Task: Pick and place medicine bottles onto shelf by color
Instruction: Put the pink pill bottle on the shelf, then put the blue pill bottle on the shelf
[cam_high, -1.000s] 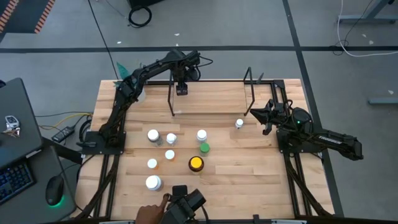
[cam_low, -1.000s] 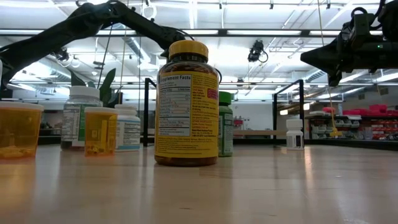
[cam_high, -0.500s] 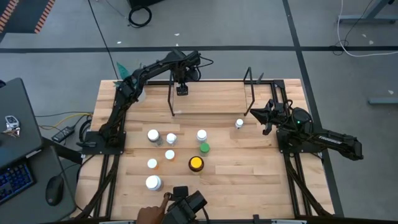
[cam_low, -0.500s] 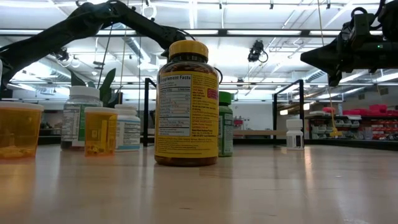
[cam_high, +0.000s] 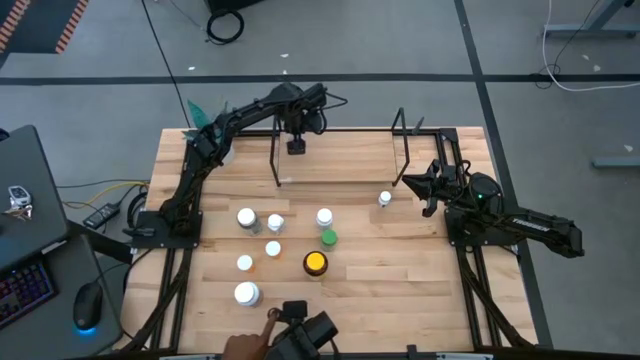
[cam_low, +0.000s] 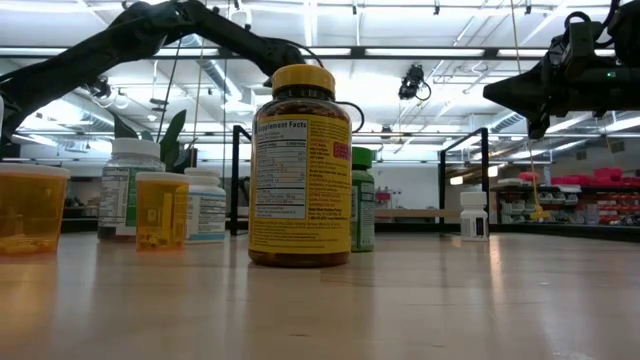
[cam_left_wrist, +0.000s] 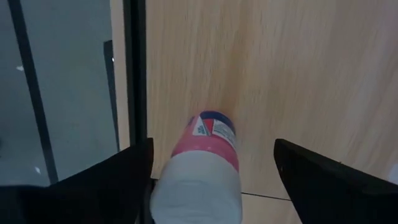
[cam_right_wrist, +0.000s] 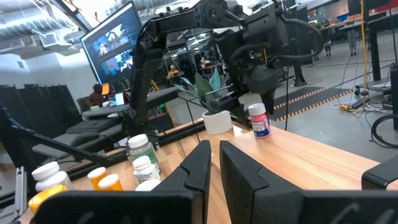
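Reaching over the shelf (cam_high: 340, 160) at the far side of the table (cam_high: 400, 290), the left gripper (cam_high: 297, 146) had let go of a pink-and-white bottle (cam_left_wrist: 202, 163) between its spread fingers (cam_left_wrist: 323, 180), the white cap toward the wrist and the base standing on the light wood board beside the black wire upright (cam_left_wrist: 134, 74). From the right wrist, that bottle (cam_right_wrist: 259, 121) showed resting on the board. The right gripper (cam_high: 412, 181) hovered above the table near a small white bottle (cam_high: 385, 199), its fingers nearly pressed together and holding nothing. The other bottles, among them the big yellow-capped one (cam_high: 315, 263) and a green one (cam_high: 328, 238), stood grouped mid-table.
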